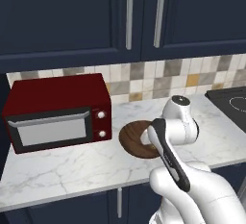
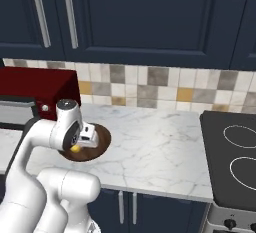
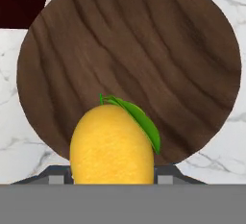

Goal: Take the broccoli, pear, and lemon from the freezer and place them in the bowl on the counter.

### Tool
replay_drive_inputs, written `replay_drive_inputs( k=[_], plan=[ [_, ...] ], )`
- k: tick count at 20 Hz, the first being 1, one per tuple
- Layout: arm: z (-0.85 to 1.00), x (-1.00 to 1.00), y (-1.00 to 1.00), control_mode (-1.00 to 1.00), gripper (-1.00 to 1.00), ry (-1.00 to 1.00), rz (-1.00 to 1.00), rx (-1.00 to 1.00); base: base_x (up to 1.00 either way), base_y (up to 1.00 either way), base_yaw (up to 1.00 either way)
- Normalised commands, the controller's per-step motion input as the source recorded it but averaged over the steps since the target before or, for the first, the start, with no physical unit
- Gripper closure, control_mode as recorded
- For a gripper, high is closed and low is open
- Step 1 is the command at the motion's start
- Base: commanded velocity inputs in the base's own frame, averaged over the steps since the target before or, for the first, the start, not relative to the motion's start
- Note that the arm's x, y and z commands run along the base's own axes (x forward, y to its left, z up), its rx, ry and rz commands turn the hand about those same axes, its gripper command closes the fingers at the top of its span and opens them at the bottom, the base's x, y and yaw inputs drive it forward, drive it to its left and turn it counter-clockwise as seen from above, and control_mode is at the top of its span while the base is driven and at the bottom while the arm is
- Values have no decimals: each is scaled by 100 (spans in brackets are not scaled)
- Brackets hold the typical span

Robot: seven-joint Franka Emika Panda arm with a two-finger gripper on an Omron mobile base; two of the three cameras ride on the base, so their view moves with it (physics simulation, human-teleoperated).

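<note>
One lemon, pinched in the tool, hangs over the near edge of the bowl; bare marble desk stretches toward the stovetop, microwave close beside.

A home kitchen: navy cupboards, tiled backsplash, a marble desk, a red microwave and a stovetop.
</note>
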Motion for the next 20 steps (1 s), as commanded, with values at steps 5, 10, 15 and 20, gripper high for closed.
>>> replay_drive_inputs(
  k=[5, 10, 15, 20],
  plan=[
    [-48, 36, 6, -100, 100, 2, 0, 0, 0, 0, 0],
    [-34, 22, 1, -100, 100, 2, 0, 0, 0, 0, 0],
    [-42, 17, 0, -100, 100, 1, 0, 0, 0, 0, 0],
    [-43, 28, 0, -100, 100, 0, 0, 0, 0, 0, 0]
  ],
)
